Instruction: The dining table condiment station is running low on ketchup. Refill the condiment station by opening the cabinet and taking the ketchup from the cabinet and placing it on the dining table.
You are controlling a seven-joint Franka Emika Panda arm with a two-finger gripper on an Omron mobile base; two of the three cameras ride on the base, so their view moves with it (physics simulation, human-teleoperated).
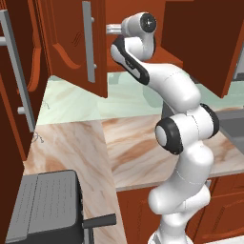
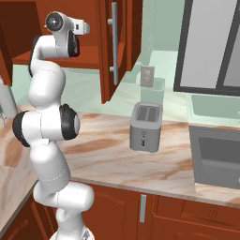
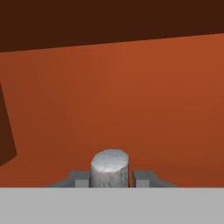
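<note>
Two-finger gripper (image 3: 111, 178) inside open reddish-brown wooden wall cabinet (image 1: 90, 52), jaws pinching a pale grey cylindrical cap (image 3: 110, 167).

1. no readable text, label, brand, number or sign anywhere.
2. the toaster (image 2: 146, 126) and the wall outlet (image 2: 147, 76) carry no legible markings.

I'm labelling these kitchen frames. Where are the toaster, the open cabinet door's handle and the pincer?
toaster (image 2: 146, 127): right base view, its front face.
cabinet door handle (image 2: 114, 42): right base view, middle of the silver bar.
pincer (image 3: 110, 178): hand view, between its tips, astride a grey cylinder.
</note>
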